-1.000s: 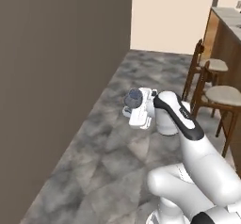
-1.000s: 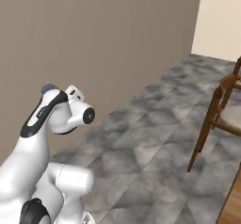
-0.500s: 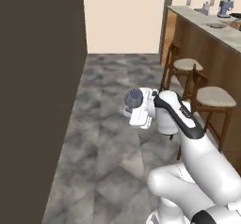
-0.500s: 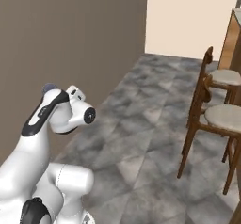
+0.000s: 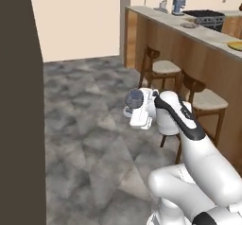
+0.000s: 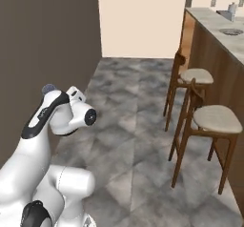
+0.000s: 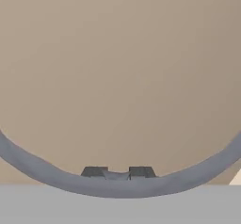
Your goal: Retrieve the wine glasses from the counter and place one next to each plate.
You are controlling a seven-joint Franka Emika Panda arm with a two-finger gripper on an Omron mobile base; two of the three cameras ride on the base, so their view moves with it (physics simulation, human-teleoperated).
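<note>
Wine glass (image 5: pixel 135 98) sits mid-frame in the left base view, pinched in the nearly closed gripper (image 5: pixel 133 104). Yellow plate (image 5: pixel 235 45) on the bar top (image 5: pixel 208 36) lies at right edge, well apart from the glass.

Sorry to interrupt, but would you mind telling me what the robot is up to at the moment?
The robot is carrying a wine glass across the kitchen floor. Its gripper is shut on the glass, and the hand view shows the fingertips on its round rim, at the bottom of the picture. The arm is folded close to the base. On its right runs the long bar with wooden stools in front; a yellow plate lies on the bar top. The glass has not yet been put down.
</note>
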